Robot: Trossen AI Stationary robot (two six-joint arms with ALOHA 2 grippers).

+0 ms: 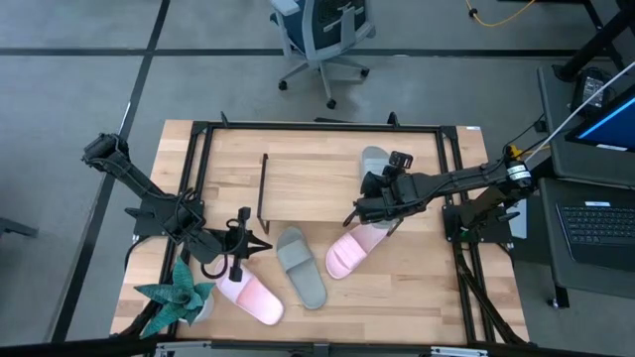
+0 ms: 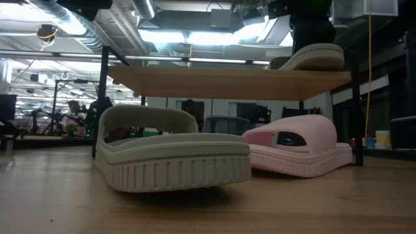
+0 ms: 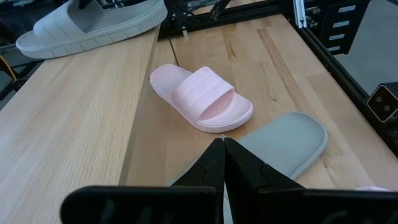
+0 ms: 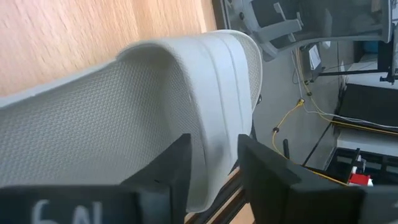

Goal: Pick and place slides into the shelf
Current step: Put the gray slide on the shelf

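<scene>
High view: right hand (image 1: 381, 184) over a grey-green slide (image 1: 375, 159) lying on the shelf (image 1: 317, 178). Right wrist view: its fingers (image 4: 169, 169) stand spread astride the slide's strap, not pinching. Left wrist view: left hand (image 3: 222, 163) pressed together above the counter (image 3: 74, 124).

Even overhead light up top, low view backlit and dim.
High view: flat, soft light on the tabletop (image 1: 417, 288), faint shadows only, no glare. Low view: bright ceiling strips (image 2: 195, 36) blow out, underside of the shelf (image 2: 227, 81) and the near grey-green slide (image 2: 172, 159) sit in shade, foreground wood soft, room behind hazy. Left wrist view is crisp on the pink slide (image 3: 202, 98); own hand (image 3: 224, 163) blurred. Right wrist view: strap (image 4: 205, 93) very close, slightly soft, dark fingers (image 4: 171, 165) out of focus.
</scene>
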